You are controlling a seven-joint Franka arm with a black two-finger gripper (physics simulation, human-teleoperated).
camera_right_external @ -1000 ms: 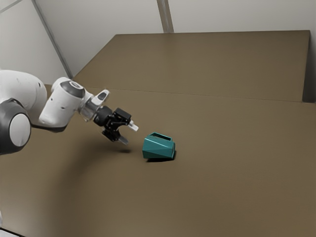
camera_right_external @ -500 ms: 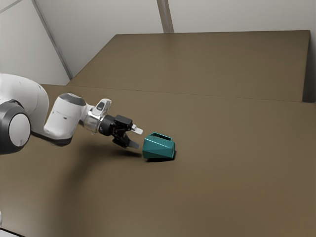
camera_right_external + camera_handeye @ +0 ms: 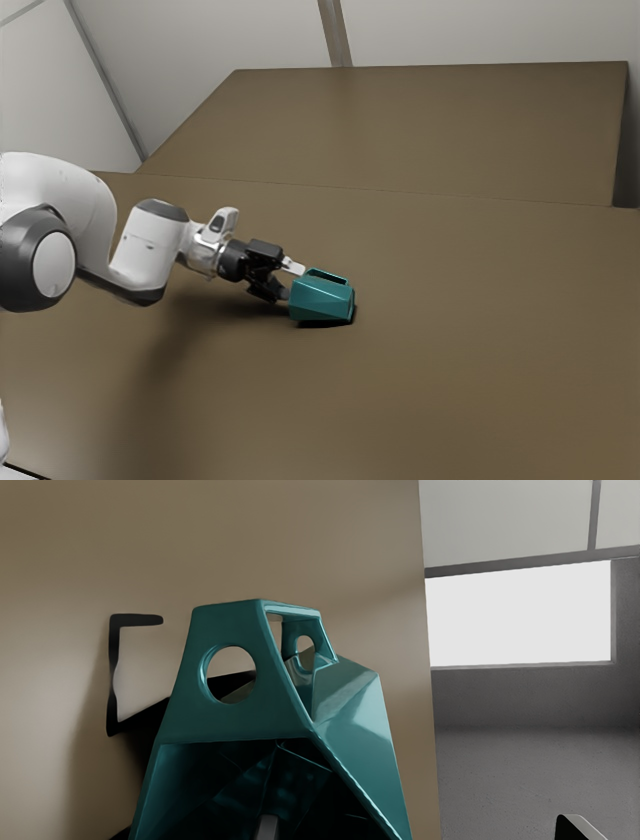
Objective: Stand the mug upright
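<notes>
Gripper (image 3: 289,281): standing wide open, gripping nothing; one finger (image 3: 267,828) is showing against the mug's mouth (image 3: 240,790), the other (image 3: 580,827) is staying clear outside, presumably for straddling the wall. Mug (image 3: 322,298): lying on its side just ahead, mouth facing the gripper, probably suiting a rim pinch; handle (image 3: 275,695) pointing upward. Table (image 3: 450,300): supporting the mug, below the gripper.

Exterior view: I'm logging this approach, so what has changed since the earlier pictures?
The gripper moved toward the exterior view's right and slightly down, up to the mug. Its fingers stand open, one at the mug's mouth, the other outside; nothing was taken hold of or let go. The mug stayed lying on its side on the table.
</notes>
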